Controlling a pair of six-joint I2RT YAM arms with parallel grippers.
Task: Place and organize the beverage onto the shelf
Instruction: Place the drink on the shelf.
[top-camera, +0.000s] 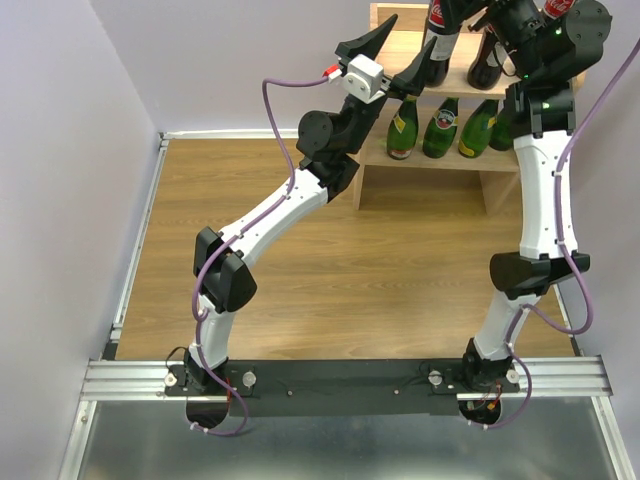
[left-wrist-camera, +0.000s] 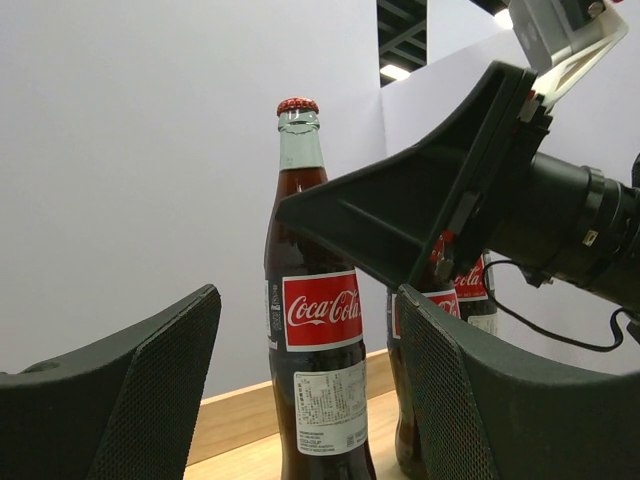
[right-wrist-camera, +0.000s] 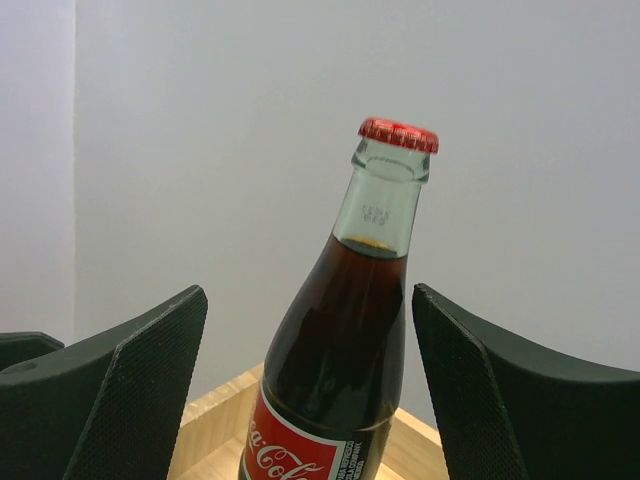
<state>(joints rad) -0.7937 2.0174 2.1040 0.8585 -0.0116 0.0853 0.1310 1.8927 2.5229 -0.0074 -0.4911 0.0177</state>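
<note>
Shelf (top-camera: 372, 182): upper right of the overhead frame.
Green bottles (top-camera: 440, 127): lined up on the lower tier, grouped by kind.
Cola bottles (top-camera: 437, 45): standing on the top board at the frame's upper edge, probably being tidied into a row.
Left gripper (left-wrist-camera: 308, 300): spread wide, short of one Coca-Cola bottle (left-wrist-camera: 318, 330) without touching it, seemingly to steady or nudge it.
Right gripper (right-wrist-camera: 310, 292): fingers well apart on either side of a cola neck, with no contact. I cannot tell if it is the same bottle.
Stage: apparently near finishing.

Top overhead, wrist cams close, shelf (top-camera: 373, 185) shared
</note>
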